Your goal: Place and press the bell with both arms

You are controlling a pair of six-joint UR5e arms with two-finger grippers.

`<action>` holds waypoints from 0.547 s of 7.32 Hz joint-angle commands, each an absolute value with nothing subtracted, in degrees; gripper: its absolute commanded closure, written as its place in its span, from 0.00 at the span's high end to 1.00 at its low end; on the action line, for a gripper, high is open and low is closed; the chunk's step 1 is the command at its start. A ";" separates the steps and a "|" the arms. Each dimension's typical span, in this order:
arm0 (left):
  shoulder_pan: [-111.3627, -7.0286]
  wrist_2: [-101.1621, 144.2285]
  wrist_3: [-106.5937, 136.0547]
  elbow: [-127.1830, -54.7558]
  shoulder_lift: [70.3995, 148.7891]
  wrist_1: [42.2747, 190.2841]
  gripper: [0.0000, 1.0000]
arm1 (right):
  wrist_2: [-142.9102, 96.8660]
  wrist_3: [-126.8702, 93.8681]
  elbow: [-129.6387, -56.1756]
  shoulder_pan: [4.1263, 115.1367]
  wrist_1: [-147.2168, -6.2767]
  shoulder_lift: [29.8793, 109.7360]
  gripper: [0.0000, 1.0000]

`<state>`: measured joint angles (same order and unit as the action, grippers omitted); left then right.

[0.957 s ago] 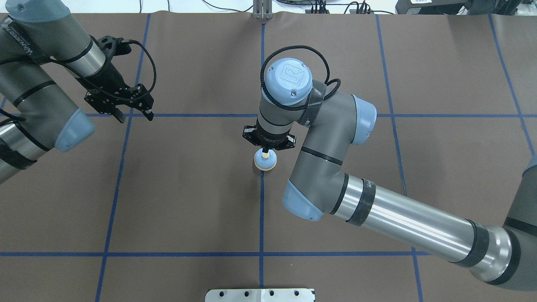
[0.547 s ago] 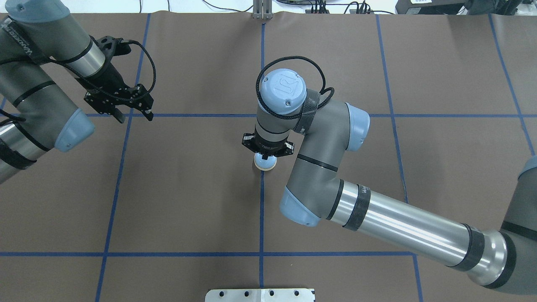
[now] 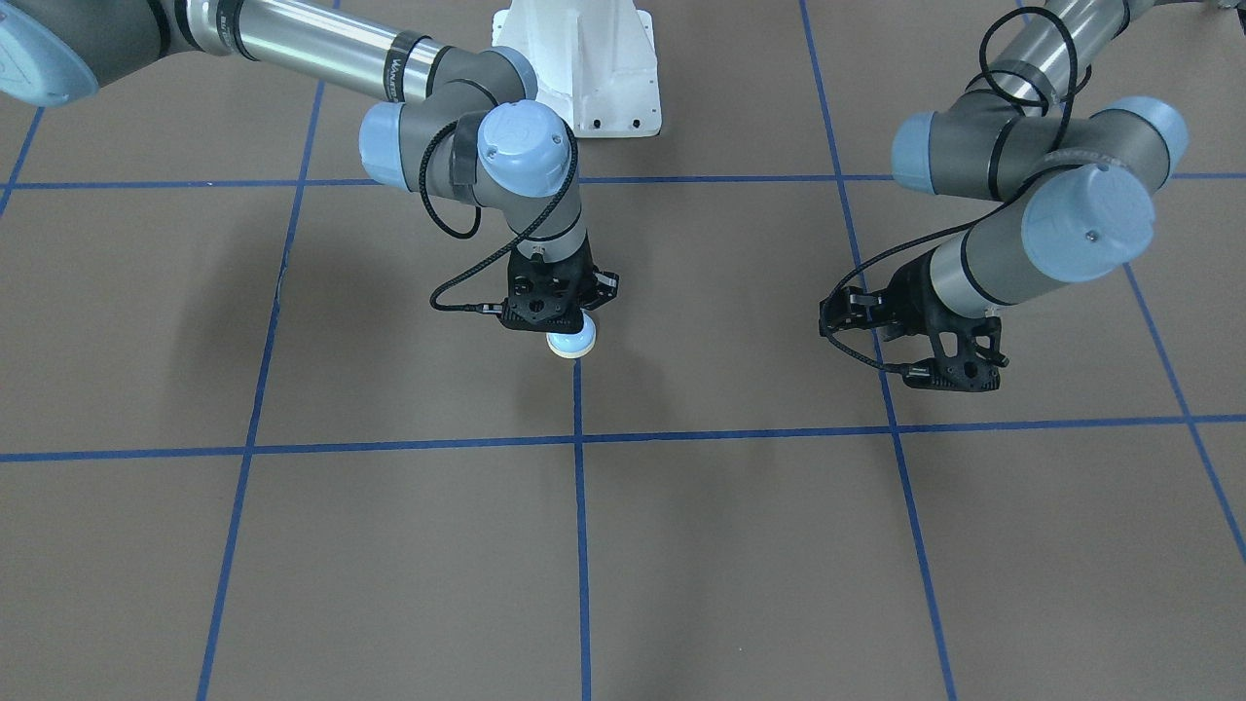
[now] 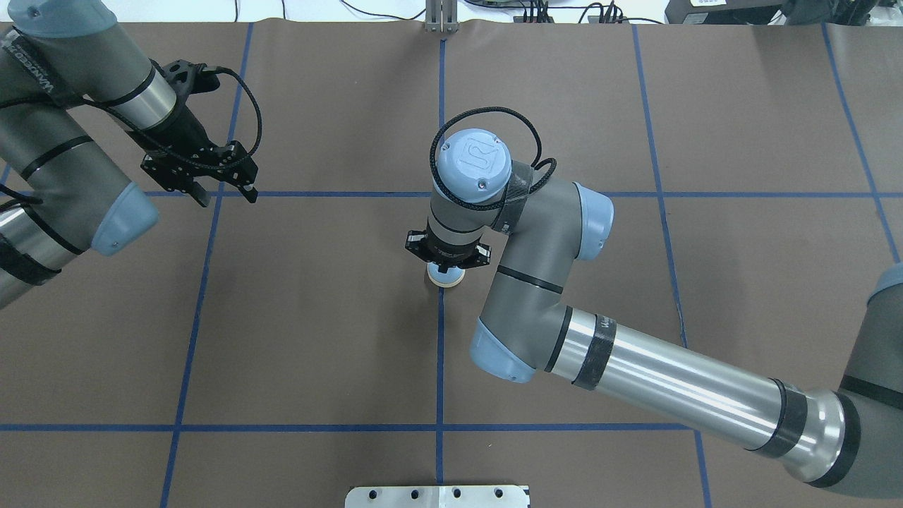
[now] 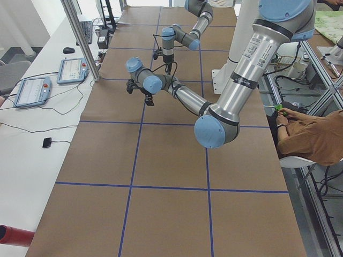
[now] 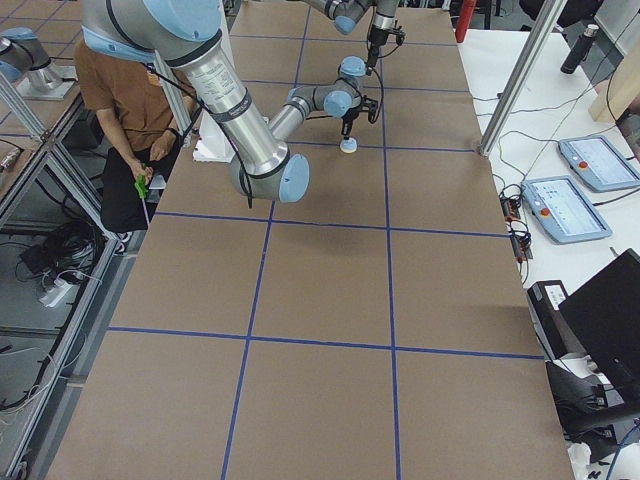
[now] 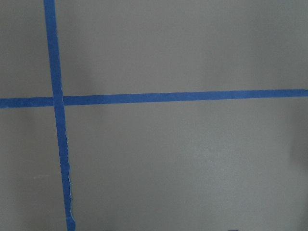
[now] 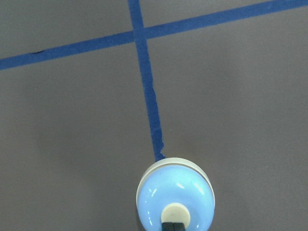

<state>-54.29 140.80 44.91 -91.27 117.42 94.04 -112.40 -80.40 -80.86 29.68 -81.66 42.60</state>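
Observation:
The light-blue bell (image 4: 446,279) with its cream base stands on the brown mat on a blue tape line near the table's middle. It also shows in the front view (image 3: 574,344), the right side view (image 6: 348,146) and the right wrist view (image 8: 175,197). My right gripper (image 4: 446,264) points straight down over it, shut, with its dark fingertips (image 8: 173,226) on the cream button. The gripper body hides most of the bell from above. My left gripper (image 4: 226,194) hangs open and empty above the mat, far to the bell's left, and it also shows in the front view (image 3: 959,375).
Blue tape lines (image 4: 440,353) split the brown mat into squares. The white pedestal (image 3: 584,68) stands at the robot's side of the table. A seated operator (image 6: 130,120) and tablets (image 5: 32,91) are beside the table.
My right arm has come down and a little nearer, so its shut gripper now covers most of the bell. The bell stays in place. The left arm has not moved.

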 commanded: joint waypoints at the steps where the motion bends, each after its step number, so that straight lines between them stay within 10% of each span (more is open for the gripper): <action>1: -54.32 140.80 44.91 -91.58 117.42 94.04 0.84 | -113.55 -80.42 -82.08 31.10 -81.82 42.36 0.00; 4: -55.98 140.89 44.74 -94.72 113.50 94.48 0.84 | -121.89 -73.27 -93.37 41.28 -81.91 54.95 0.00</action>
